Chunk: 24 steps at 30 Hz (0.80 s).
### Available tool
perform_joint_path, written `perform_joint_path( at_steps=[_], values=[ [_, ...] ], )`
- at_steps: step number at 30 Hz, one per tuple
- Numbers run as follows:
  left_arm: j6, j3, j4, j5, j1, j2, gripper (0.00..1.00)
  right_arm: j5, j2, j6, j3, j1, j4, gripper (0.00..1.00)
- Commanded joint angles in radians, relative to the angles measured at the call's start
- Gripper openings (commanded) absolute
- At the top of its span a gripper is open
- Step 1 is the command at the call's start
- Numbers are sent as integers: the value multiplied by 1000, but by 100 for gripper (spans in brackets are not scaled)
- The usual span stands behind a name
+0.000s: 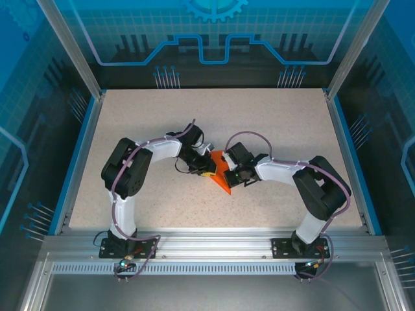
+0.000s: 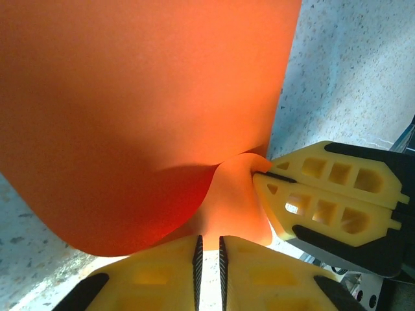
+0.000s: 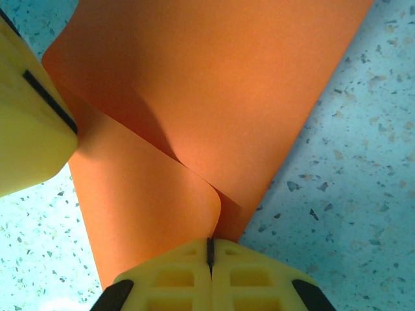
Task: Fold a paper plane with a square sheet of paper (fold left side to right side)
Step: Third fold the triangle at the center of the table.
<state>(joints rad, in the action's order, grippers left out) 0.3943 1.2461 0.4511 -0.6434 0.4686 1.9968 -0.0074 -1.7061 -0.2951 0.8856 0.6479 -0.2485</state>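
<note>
The square sheet of paper (image 1: 221, 179), partly curled up off the desk (image 1: 279, 123), sits between both bent arms, one edge pinched in the fully closed right hand (image 3: 209, 253), while the left hand (image 2: 209, 249) just opposite has its fingers a slit apart at the paper's edge, grip unclear.

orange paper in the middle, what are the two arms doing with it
Two robot arms are folding an orange sheet of paper on the table. The right pincer is shut on a corner of the sheet and holds it curled over. The left pincer sits at the sheet's edge with its fingers nearly together; whether it grips is unclear. The sheet is bent, not yet creased flat.
</note>
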Motion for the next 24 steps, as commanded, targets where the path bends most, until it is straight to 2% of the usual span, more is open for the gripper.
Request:
perform_joint_path(
  at_steps=[1,19,24],
  values=[
    [8,-14,-9,16,-1,22,17,-2,-55,12,-13,13,-60,0],
    [9,-23,-2,82,-2,79,18,-18,20,-2,30,-16,-79,0],
    [8,-25,3,87,-2,85,17,-44,115,-20,15,-45,-75,18]
  ],
)
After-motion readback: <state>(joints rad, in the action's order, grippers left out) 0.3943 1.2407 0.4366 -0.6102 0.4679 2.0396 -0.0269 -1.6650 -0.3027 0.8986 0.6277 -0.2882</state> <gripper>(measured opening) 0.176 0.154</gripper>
